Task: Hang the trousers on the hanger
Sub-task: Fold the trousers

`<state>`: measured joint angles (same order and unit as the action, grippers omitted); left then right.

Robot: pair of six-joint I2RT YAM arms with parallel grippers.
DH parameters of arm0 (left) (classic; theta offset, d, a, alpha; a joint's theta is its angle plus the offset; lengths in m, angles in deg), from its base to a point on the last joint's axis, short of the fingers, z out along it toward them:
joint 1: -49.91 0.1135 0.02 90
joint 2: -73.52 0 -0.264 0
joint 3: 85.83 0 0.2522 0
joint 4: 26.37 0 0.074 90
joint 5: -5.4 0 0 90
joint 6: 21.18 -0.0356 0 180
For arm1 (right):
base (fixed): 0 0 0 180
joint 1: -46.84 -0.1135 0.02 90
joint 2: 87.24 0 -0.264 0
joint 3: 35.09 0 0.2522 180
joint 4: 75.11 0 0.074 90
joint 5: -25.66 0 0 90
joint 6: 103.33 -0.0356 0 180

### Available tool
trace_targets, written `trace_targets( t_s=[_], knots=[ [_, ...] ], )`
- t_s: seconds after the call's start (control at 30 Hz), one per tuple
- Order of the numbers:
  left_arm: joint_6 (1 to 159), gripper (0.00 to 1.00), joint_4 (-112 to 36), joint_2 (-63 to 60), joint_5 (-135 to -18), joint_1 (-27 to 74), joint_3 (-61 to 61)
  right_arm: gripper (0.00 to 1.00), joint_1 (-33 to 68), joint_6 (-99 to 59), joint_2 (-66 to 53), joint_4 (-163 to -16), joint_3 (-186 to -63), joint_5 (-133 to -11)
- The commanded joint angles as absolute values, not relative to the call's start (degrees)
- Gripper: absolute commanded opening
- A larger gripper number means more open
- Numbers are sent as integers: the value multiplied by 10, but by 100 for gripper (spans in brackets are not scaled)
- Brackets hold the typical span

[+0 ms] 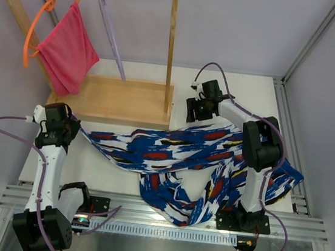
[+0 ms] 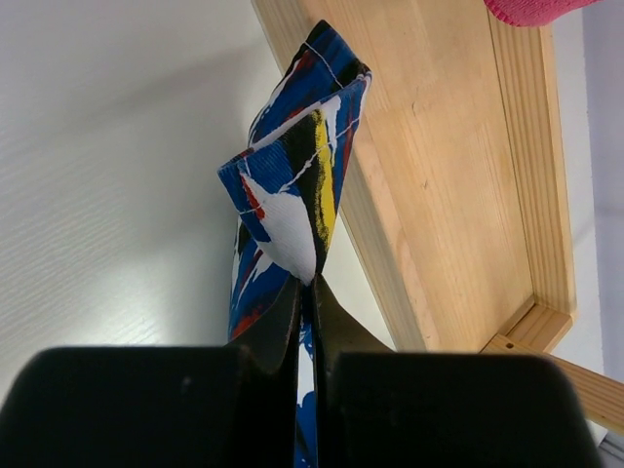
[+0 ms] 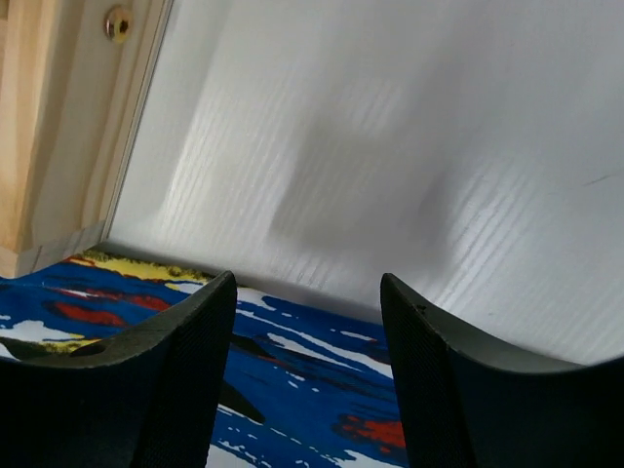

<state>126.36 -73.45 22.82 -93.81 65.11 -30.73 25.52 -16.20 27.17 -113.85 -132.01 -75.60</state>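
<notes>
At the left end of the wooden rack [image 1: 122,98], an orange hanger [image 1: 38,21] carries a pink-red cloth [image 1: 66,50]; neither belongs to the job. Just in front of the rack's base, at its left corner, the left gripper [image 2: 307,288] has its fingers pressed together on a folded end of the trousers [image 2: 292,185], lifting that end a little beside the base's edge. The hanger [image 1: 110,33], pale lavender, hangs bare from the rack's top rail, slanting down towards the base.

From the pinched end, the trousers [image 1: 177,148] trail rightward across the table in front of the rack, bunched and partly spilling over the near edge. The right gripper [image 3: 307,292] hovers near the rack's right post with its fingers spread wide, holding nothing, the printed cloth [image 3: 292,390] just beneath it.

By my judgement the step in hand is gathering the garment, one end secured. Next the right gripper should descend and pinch the cloth below, so both arms can raise the trousers and drape them over the hanger's arm.
</notes>
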Motion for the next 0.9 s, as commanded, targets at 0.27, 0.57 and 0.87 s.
trace_targets(
  t_s=[0.27, 0.57, 0.87],
  knots=[
    [1242, 0, -706, 229, -914, 653, -299, 65, 275, 32, 330, -1264, -1351, -937],
    [1237, 0, -716, 214, -923, 654, -266, 28, 280, 26, 301, -1231, -1309, -913],
    [1212, 0, -713, 235, -942, 654, -227, 4, 287, -44, 206, -1104, -1267, -811]
  ],
)
